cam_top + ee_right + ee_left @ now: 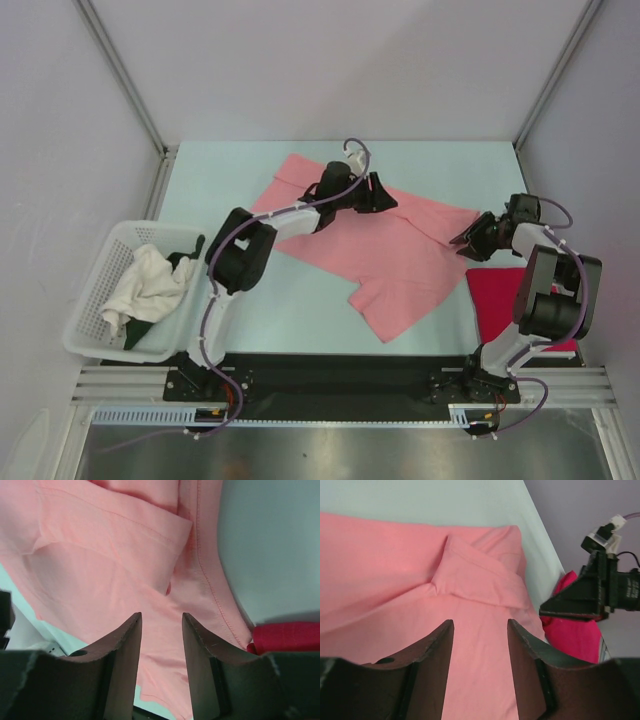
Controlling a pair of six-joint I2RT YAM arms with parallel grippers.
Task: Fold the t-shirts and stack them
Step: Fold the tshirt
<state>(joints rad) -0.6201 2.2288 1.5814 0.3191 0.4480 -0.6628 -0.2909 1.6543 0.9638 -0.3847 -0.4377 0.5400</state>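
Note:
A salmon-pink t-shirt [400, 262] lies spread across the middle of the table, with one sleeve folded over [480, 577]. My left gripper [380, 192] hovers over its far part, jaws open and nothing between them [480, 625]. At the shirt's right edge my right gripper [470, 238] is also open over pink cloth [161, 617], gripping nothing. A magenta-red t-shirt [500, 300] lies folded at the right front, partly under my right arm. It also shows in the wrist views [572, 632] [290, 635].
A white lattice basket [88, 300] stands at the left front edge, holding a white cloth [150, 285] and something dark green. Grey walls with metal posts close in the table at the back and sides.

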